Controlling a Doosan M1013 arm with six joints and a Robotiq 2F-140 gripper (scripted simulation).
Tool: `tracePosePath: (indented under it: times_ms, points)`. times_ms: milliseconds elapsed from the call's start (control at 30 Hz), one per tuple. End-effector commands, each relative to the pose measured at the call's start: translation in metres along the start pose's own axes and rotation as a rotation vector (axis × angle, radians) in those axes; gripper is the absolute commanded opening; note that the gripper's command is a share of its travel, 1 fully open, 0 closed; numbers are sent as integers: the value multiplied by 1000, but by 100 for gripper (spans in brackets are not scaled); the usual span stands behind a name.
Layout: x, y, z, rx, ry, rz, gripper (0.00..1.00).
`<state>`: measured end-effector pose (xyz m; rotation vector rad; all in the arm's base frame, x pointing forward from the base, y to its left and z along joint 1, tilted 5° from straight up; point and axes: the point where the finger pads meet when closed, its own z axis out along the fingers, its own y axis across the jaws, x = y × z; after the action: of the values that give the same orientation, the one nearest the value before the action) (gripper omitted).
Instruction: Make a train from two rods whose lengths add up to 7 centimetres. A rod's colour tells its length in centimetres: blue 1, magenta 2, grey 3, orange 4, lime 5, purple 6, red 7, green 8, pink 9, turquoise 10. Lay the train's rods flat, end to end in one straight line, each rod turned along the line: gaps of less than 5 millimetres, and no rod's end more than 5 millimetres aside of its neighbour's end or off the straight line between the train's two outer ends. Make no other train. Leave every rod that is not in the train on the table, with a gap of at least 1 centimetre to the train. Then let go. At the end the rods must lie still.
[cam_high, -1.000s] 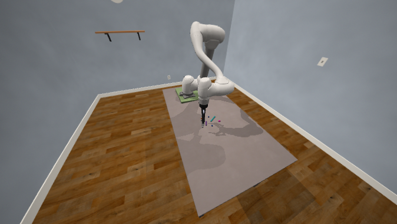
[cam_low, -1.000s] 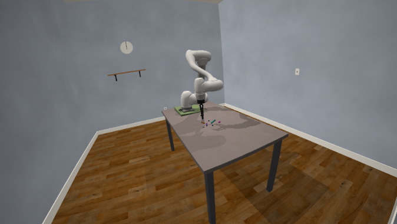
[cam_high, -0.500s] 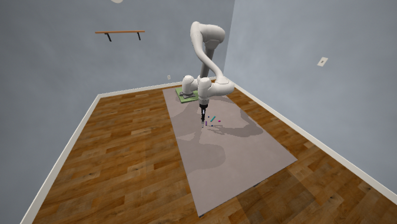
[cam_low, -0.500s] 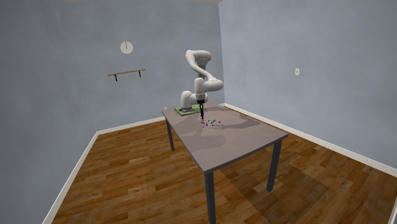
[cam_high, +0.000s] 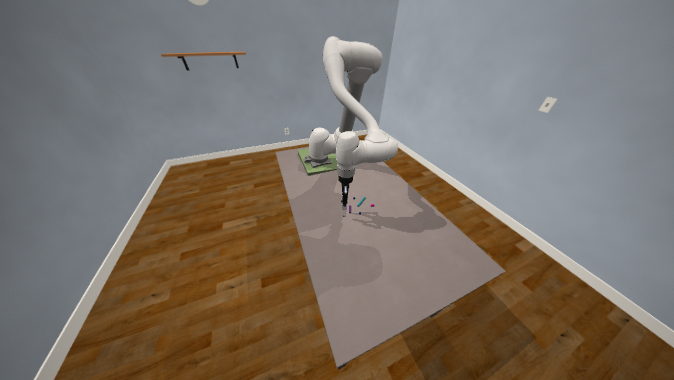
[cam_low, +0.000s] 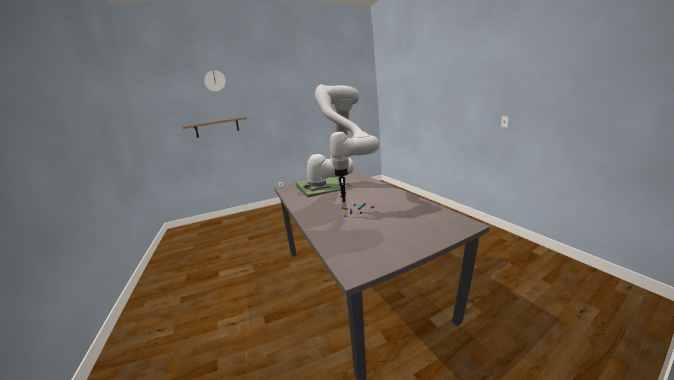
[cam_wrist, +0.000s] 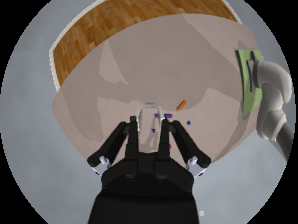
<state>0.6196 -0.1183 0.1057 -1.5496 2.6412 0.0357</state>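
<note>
Grey is the colour I judge to matter first. The jaws stand partly open, with nothing gripped between them. In the wrist view, the grey rod shows just beyond the tips, near the middle of their gap. Its long axis runs across this gap, from one finger's side toward the other. So, if it is the next to be taken, closing as they stand would press its ends; for a hold on its long sides, I think the jaws should turn about a quarter.

A little farther, to the right of the jaws in that view, the orange rod lies slanting to the grey one. These two make the seven, but they are apart and not in line, so the train is not yet made.

The purple rod is nearer, partly behind the right-hand finger in the wrist view, and about parallel to the grey. With such a close neighbour on the desk, a turning finger could push it.
</note>
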Motion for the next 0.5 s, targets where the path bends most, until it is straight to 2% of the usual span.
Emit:
tracePosePath:
  times_ms: [0, 467]
  points:
    - [0, 0, 0, 0, 0, 0, 28]
    - [0, 0, 5, 0, 0, 5, 28]
